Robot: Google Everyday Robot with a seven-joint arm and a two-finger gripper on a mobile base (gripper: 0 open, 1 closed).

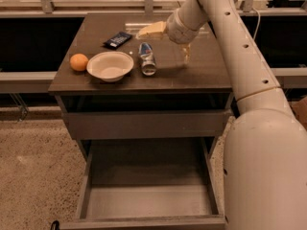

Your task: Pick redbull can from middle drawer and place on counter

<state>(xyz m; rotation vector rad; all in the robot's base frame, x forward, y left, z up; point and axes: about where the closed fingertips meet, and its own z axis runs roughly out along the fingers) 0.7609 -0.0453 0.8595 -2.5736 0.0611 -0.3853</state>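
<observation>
The redbull can [147, 58] lay on its side on the bench [201, 73], not in the middle drawer [148, 202], which stood pulled out down below with nothing to see on its grey floor. The can's long way ran from the back of the bench toward the front edge, with its round top end facing the front.

The tool [162, 47] hung over the back half of the bench, at the end of the big white arm [230, 42]. It was spread wide and held nothing. 1 finger [151, 30] stuck out sideways above the far end of the can, and the other finger [185, 54] pointed down on the side away from the bowl. The can lay just beside the tool, toward the white bowl [110, 66], a little nearer the front edge, and nothing seemed to touch it.

So the can looked already put down (the job seemed almost done). For a clean way out, the tool would do best to go up and back, away from the can's side. A sideways bump could roll the can, because it was round and lay flat. An orange [78, 62] and a dark packet [117, 40] sat farther off.
</observation>
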